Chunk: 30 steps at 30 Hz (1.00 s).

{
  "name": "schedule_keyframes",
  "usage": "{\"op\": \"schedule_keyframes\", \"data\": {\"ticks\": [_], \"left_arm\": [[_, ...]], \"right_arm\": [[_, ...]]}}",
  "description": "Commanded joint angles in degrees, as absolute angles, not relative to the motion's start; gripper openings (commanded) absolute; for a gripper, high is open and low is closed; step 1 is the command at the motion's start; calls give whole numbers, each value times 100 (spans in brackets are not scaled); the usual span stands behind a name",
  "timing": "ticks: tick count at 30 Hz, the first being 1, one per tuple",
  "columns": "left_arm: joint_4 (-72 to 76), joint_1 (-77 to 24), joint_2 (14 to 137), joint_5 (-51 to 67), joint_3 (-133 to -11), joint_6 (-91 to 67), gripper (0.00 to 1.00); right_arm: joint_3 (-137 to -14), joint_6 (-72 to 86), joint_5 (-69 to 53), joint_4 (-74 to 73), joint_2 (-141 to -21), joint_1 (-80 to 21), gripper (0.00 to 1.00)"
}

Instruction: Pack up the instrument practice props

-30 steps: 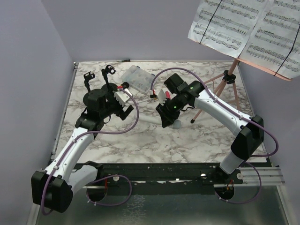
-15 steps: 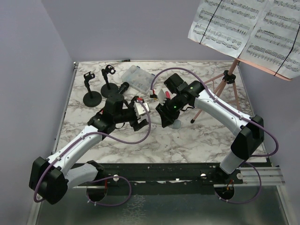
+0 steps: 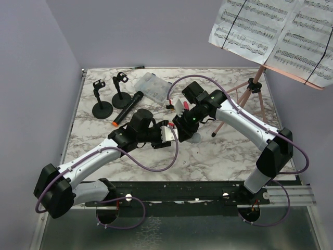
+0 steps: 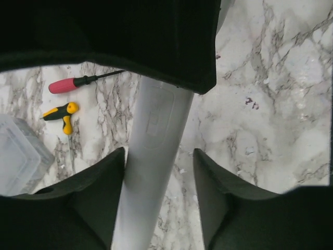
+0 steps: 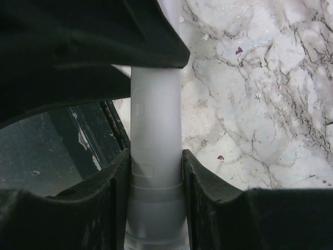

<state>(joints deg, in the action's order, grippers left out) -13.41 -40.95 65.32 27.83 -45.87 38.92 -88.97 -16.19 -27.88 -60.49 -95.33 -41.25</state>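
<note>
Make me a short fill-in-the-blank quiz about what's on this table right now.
1. The right gripper is shut on the grey microphone, while the black microphone lies on the ____.
2. Beside it stand ____ mic holders.
3. The sheet music rests on a ____ tripod.
Missing words: table, two, pink.

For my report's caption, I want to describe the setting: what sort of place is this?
Probably a robotics lab test cell, not a music room: robot arms mounted at a marble-patterned table, plain walls close around, sheet-music pages as props.
</note>
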Motion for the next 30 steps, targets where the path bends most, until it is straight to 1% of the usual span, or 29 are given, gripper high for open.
{"op": "schedule_keyframes", "data": {"ticks": [1,2,3,4,8,9,11,12,14,16,18,20,23,24,27,30], "left_arm": [[-1477,-4329,6775,2318,-4807,4387,45],[-1476,-4349,6792,2260,-4823,4414,36],[-1476,-4365,6795,2195,-4825,4446,31],[-1469,-4377,6794,2135,-4824,4474,27],[-1468,-4378,6787,1848,-4826,4543,3],[-1466,-4378,6790,1768,-4825,4537,0],[-1440,-4383,6786,1553,-4790,4514,0],[-1421,-4378,6773,1416,-4759,4503,0],[-1396,-4374,6762,1125,-4659,4516,0],[-1332,-4301,6758,905,-4540,4447,0],[-1291,-4120,6791,855,-4470,4251,0],[-1208,-3886,6821,850,-4429,3950,0],[-964,-3600,6833,726,-4323,3581,0],[-892,-3489,6856,680,-4276,3457,0],[-752,-3178,7057,385,-4242,3067,0],[-566,-3022,7405,-209,-4278,2660,0]], "right_arm": [[-8938,-1703,-2973,-5957,-9569,-4138,0],[-8918,-1705,-2964,-5959,-9551,-4139,0],[-8890,-1712,-2958,-5947,-9535,-4140,1],[-8855,-1714,-2941,-5923,-9516,-4139,0],[-8759,-1714,-2916,-5771,-9454,-4138,0],[-8755,-1709,-2919,-5740,-9445,-4134,0],[-8734,-1686,-2888,-5651,-9417,-4131,2],[-8702,-1661,-2810,-5570,-9383,-4126,8],[-8598,-1540,-2552,-5309,-9295,-4131,26],[-8450,-1382,-2225,-5013,-9173,-4131,43],[-8309,-1192,-1783,-4695,-9020,-4131,60],[-8141,-967,-1224,-4350,-8866,-4131,75],[-7872,-603,-175,-3813,-8618,-4131,86],[-7788,-498,398,-3658,-8539,-4131,89],[-7572,-223,1527,-3285,-8343,-4131,94],[-7349,-62,2225,-2988,-8165,-4131,96]]}}
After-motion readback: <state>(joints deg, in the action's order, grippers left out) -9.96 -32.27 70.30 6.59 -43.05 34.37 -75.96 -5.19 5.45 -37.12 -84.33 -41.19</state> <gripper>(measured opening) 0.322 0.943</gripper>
